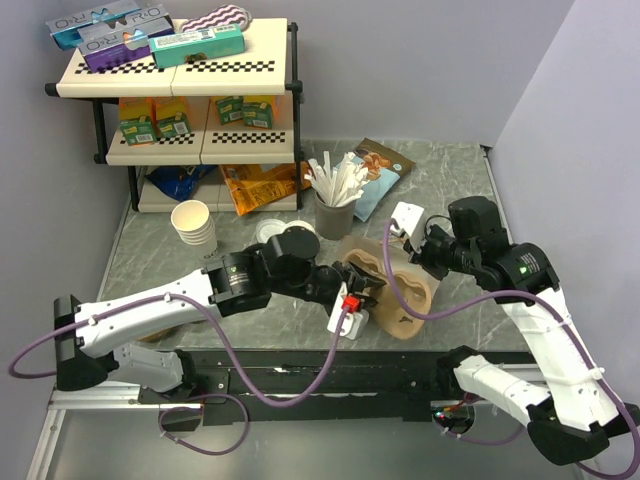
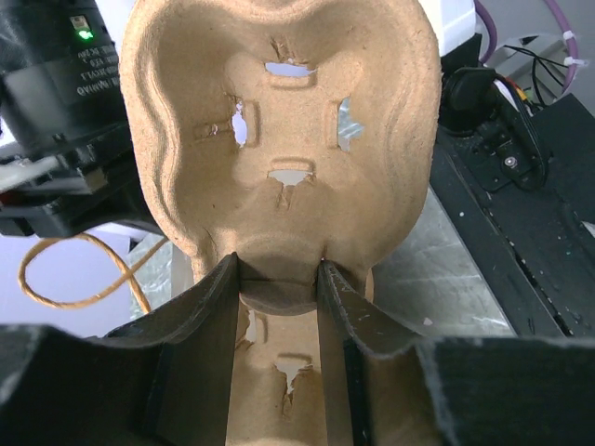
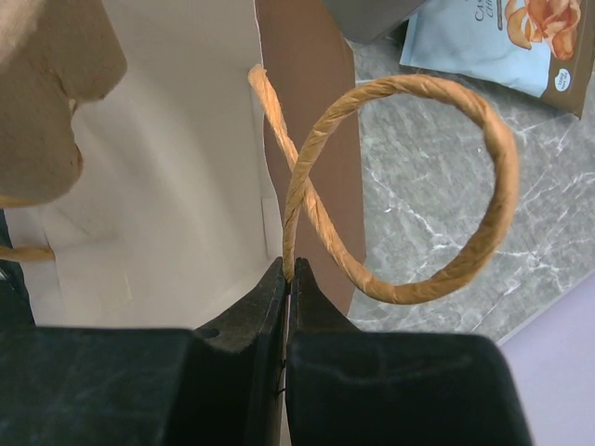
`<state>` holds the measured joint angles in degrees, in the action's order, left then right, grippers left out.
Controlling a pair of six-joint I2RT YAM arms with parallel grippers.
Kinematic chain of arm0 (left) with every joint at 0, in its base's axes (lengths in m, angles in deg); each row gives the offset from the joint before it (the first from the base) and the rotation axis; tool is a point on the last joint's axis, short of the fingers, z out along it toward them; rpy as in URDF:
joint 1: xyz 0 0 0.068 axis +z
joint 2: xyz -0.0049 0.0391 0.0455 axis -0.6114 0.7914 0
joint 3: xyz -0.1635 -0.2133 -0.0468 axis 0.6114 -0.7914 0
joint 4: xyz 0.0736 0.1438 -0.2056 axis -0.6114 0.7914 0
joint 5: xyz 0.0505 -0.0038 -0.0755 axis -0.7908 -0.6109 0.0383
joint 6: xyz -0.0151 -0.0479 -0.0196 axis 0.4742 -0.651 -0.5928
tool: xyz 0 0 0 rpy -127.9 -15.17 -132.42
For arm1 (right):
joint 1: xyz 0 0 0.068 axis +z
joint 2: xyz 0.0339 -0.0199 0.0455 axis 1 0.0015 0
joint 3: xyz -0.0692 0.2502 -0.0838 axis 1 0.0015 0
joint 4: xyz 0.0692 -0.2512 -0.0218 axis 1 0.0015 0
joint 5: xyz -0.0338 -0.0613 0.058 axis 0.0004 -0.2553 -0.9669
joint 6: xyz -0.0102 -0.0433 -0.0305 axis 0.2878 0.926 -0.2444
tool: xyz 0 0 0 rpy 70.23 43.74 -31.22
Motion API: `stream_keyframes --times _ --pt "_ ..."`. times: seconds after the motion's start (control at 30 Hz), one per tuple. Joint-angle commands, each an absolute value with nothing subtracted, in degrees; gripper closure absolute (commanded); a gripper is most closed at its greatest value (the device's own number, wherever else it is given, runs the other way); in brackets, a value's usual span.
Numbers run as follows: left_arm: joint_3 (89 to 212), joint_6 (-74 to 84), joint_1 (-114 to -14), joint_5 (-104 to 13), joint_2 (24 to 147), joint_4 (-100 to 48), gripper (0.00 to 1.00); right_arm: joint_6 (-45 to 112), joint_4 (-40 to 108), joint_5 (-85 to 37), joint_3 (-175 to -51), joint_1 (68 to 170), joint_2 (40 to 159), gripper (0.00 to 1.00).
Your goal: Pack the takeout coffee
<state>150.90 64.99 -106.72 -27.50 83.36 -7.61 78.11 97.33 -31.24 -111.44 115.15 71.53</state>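
My left gripper is shut on the middle ridge of a brown pulp cup carrier, which stands tilted with empty cup wells. In the top view the carrier hangs between the two arms at the table's middle. My right gripper is shut on the rim of a paper bag, right where its twisted paper handle is fixed. The bag is brown outside and white inside, and the carrier's edge shows just above its opening. The takeout coffee is hidden, likely behind my left arm.
A dark holder of white straws stands behind the carrier, with a snack pouch beside it. A stack of lidless paper cups stands at left, white lids near my left wrist. A stocked shelf fills the back left.
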Motion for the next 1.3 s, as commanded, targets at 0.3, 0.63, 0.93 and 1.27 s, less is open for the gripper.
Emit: stream_keyframes --times 0.3,0.63,0.93,1.27 --pt "164.2 66.9 -107.8 -31.4 78.2 -8.7 0.99 76.8 96.3 -30.4 -109.7 114.5 69.8 1.0" --pt "152.9 71.3 -107.8 -31.6 79.6 -18.5 0.99 76.5 97.1 -31.7 -111.1 114.3 70.1 1.0" --pt "148.6 71.9 -107.7 -30.7 81.3 -20.2 0.99 75.8 97.7 -31.6 -110.6 114.2 69.0 1.0" --pt "148.2 72.1 -106.2 -28.4 84.7 -20.6 0.99 76.5 98.3 -33.1 -110.6 113.9 68.5 1.0"
